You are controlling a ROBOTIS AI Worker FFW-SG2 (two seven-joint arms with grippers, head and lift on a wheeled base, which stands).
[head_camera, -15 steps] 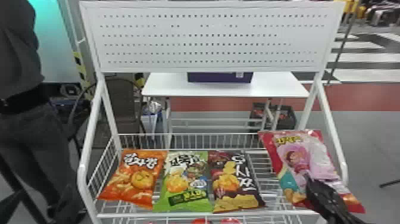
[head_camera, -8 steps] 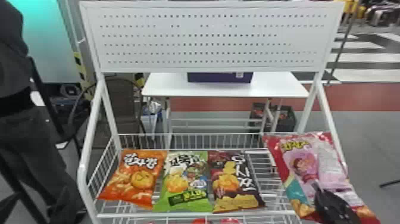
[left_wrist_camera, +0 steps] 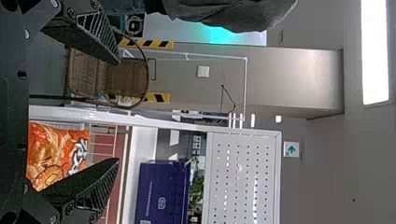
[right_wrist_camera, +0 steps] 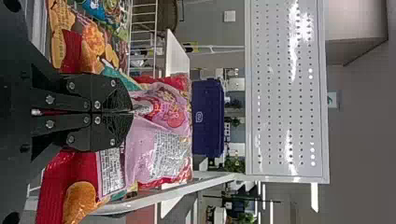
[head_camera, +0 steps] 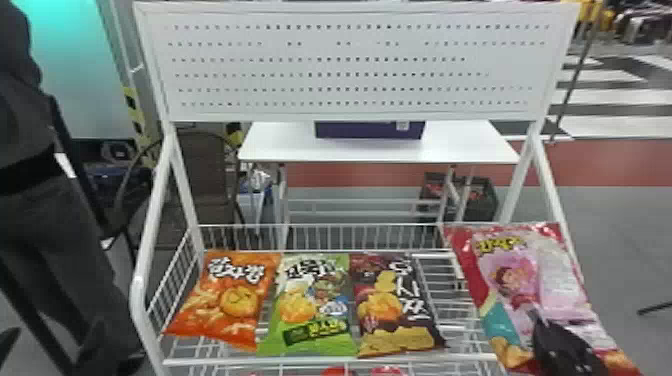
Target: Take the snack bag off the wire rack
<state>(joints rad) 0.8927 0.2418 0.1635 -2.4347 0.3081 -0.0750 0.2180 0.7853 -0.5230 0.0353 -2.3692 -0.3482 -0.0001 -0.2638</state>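
at the right front corner of the wire rack [head_camera: 137, 295], the right gripper [head_camera: 537, 319] has its fingers closed on the pink and red snack bag [head_camera: 507, 267]; if this bag touches the rack, i cannot tell. near the rack's left front, the left gripper [head_camera: 7, 346] is wide open and empty. in the rack lie orange [head_camera: 225, 295], green [head_camera: 307, 300] and dark bags [head_camera: 395, 305]. behind the rack, a white table [head_camera: 465, 145] carries a purple box [head_camera: 370, 130]
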